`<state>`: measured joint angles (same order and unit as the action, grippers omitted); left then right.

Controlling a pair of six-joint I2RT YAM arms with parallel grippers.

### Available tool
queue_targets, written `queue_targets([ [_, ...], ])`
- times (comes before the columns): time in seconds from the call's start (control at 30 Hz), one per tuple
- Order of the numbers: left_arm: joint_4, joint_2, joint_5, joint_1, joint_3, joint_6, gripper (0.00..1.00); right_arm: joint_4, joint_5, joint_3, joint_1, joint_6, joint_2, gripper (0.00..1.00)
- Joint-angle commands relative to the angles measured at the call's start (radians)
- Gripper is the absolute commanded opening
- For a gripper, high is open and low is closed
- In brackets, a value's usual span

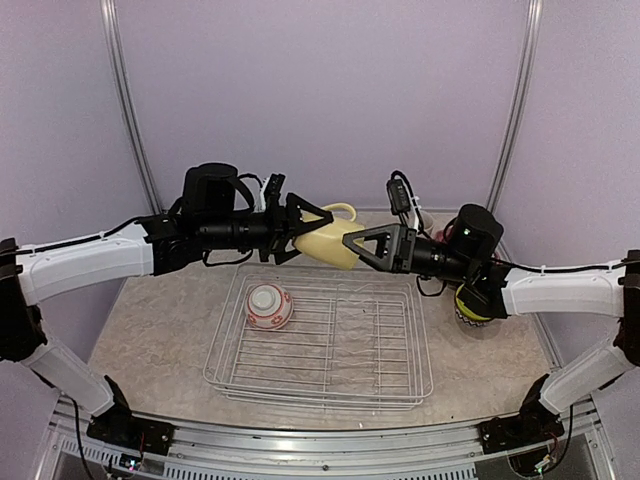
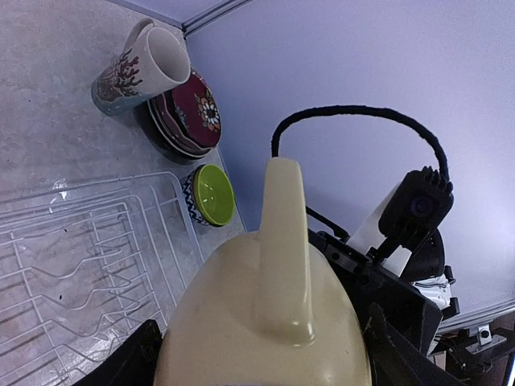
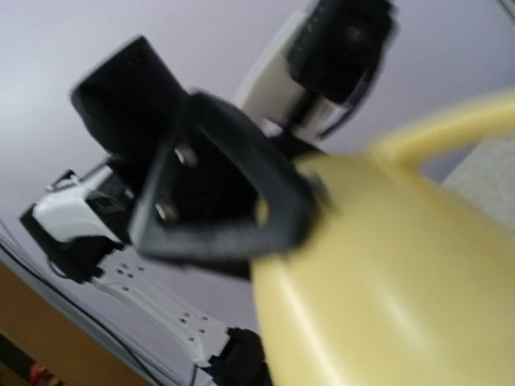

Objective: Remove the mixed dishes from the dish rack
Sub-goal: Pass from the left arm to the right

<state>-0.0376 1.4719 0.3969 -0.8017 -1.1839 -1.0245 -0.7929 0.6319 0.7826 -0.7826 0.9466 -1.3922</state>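
Note:
The pale yellow mug [image 1: 330,245] hangs in the air over the far edge of the dish rack [image 1: 320,385]. My left gripper [image 1: 305,235] is shut on it; in the left wrist view the mug [image 2: 265,322] fills the space between my left fingers [image 2: 133,358], handle up. My right gripper [image 1: 350,245] is right against the mug's other end; its jaws are hidden. The blurred right wrist view shows the mug [image 3: 402,281] very close. A red-patterned bowl [image 1: 269,306] lies in the rack's left part.
On the table right of the rack [image 2: 80,241] sits a lime-green bowl [image 2: 211,195], partly under my right arm [image 1: 470,305]. Behind it is a stack of plates, maroon on top [image 2: 189,112], and a tall floral cup [image 2: 141,64].

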Motion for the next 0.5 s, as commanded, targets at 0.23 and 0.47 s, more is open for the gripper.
queue_targets([
  [0.23, -0.269, 0.036, 0.051, -0.05, 0.012, -0.013, 0.36, -0.183, -0.049, -0.049, -0.022, 0.049, 0.012, 0.39],
  [0.47, -0.346, 0.051, 0.076, -0.053, 0.046, -0.046, 0.37, -0.18, -0.087, -0.053, -0.024, 0.021, 0.048, 0.0],
])
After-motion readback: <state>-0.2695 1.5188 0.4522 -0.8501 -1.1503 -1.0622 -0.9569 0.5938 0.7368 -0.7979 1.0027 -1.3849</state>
